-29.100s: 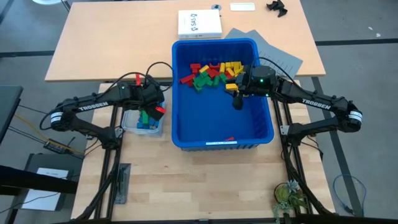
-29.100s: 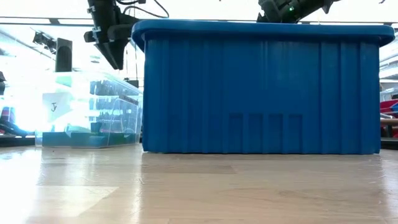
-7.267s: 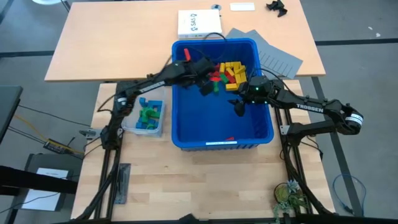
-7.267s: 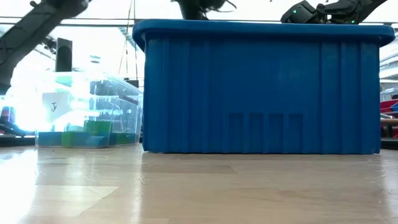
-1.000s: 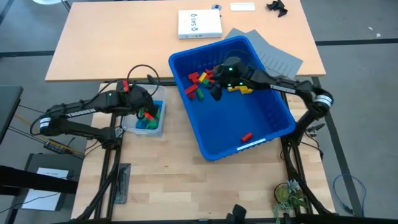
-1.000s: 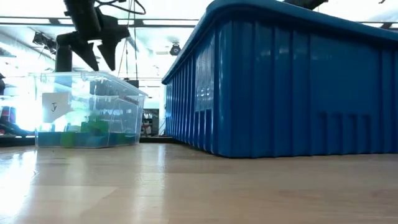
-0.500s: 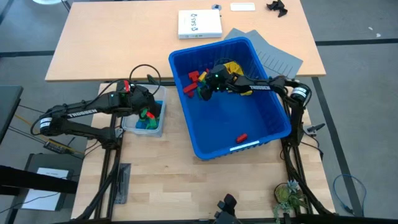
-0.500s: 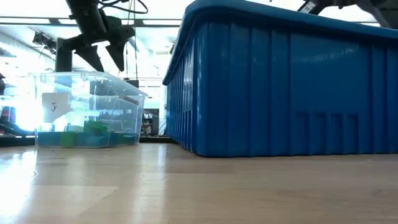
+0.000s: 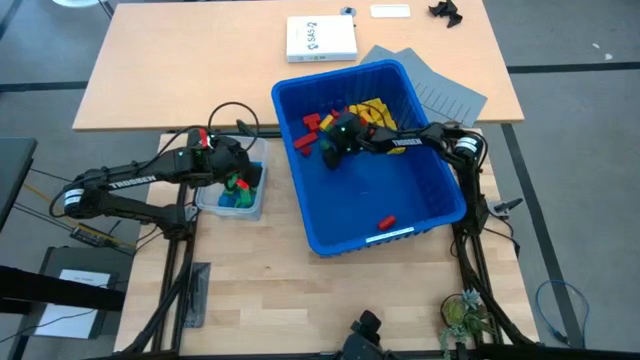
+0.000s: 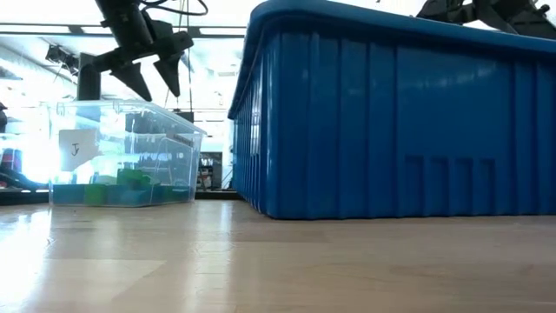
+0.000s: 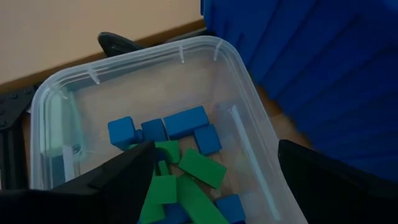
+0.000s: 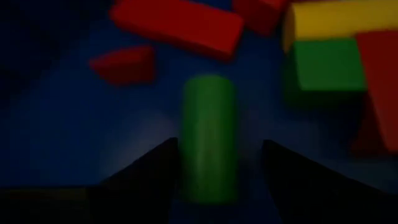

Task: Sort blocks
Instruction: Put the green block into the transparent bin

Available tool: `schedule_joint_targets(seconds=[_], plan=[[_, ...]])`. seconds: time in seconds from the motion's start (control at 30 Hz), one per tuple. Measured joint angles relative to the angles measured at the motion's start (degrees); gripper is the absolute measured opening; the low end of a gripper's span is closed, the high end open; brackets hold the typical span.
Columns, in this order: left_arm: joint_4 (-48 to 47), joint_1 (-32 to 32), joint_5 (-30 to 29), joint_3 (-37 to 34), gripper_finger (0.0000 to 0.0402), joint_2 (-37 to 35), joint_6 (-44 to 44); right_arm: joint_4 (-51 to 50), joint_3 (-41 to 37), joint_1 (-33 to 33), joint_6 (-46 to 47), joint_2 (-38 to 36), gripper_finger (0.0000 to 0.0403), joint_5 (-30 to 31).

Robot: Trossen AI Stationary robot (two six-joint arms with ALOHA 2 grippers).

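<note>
Straddling a green block (image 12: 209, 137), right gripper (image 12: 217, 163) jaws half-open (left's (image 11: 214, 171) wide).

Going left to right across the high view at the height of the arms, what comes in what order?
Left gripper open above the clear tub → blue bin's left wall → right gripper down among the blocks → bin's right wall.

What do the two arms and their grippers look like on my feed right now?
Both are dark, slim jointed arms with white lettering along a link. The left arm carries looping black cables and a red part near its wrist. The left gripper has two dark tapered fingers. The right gripper is dark too.
</note>
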Motion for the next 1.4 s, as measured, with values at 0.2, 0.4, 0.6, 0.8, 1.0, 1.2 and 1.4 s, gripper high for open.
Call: schedule_joint_targets(seconds=[0.2,0.4,0.6,0.8,1.0,1.2,1.4], plan=[[3.15,0.00,0.00,0.00,0.0348,0.00,0.21,-5.58,0.13,-1.28,-4.97,-0.12,0.0227,0.54],[4.51,0.00,0.00,0.00,0.0348,0.00,1.63,-4.59,0.10,-1.25,-18.69,-0.22,0.0227,0.26],[5.17,-0.02,1.15,0.00,0.0348,0.00,1.68,-2.33,0.02,-1.19,-26.18,-0.10,0.0227,-7.05],[5.37,-0.02,1.42,0.00,0.0349,0.00,1.68,-1.44,0.11,-1.32,-29.11,1.68,0.0177,-9.33],[5.49,-0.02,1.50,0.00,0.0349,0.00,1.68,-1.16,0.24,-1.36,-31.00,2.14,0.0128,-11.13],[5.98,-0.02,1.43,0.00,0.0349,0.00,2.60,-4.71,-0.19,-1.19,-32.18,-0.89,0.0128,-10.91],[7.03,-0.04,2.02,-0.06,0.0349,0.00,4.49,-10.03,-0.13,-0.53,-32.76,-8.91,0.0128,-11.08]])
